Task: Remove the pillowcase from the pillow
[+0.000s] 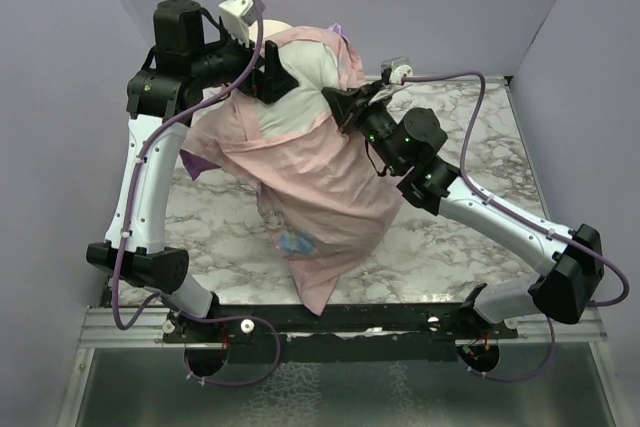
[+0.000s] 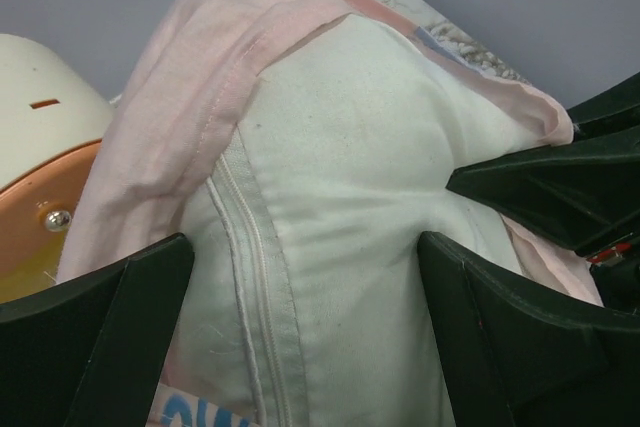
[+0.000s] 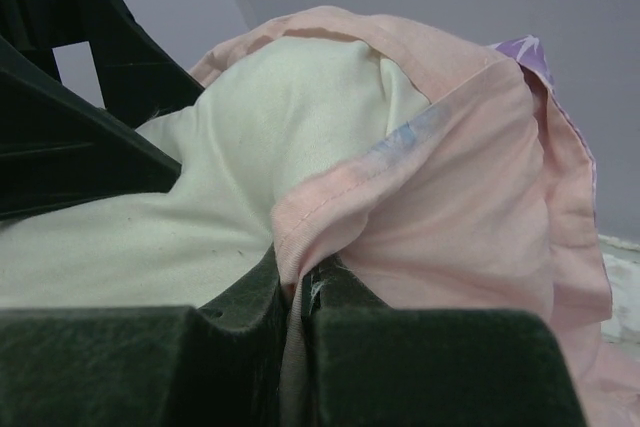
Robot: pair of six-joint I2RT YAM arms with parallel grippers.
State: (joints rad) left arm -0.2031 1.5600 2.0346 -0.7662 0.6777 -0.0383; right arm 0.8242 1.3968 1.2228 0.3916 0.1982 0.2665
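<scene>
Obs: right claw [image 3: 300, 292] clamped on the hem of the pillowcase [image 1: 325, 187], at the bared far end of the pillow [image 2: 340, 197]. The left claw [image 2: 305, 257] gapes wide, straddling that white end without pinching it. The pillowcase trails lengthwise toward the near edge of the table [image 1: 480, 147]. Judgement: left claw pins, right claw peels nearward.

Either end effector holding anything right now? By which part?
The right end effector is shut on the pillowcase, pinching the pale pink hem at its opening. The left end effector is open, straddling the bare pillow, holding nothing.
</scene>
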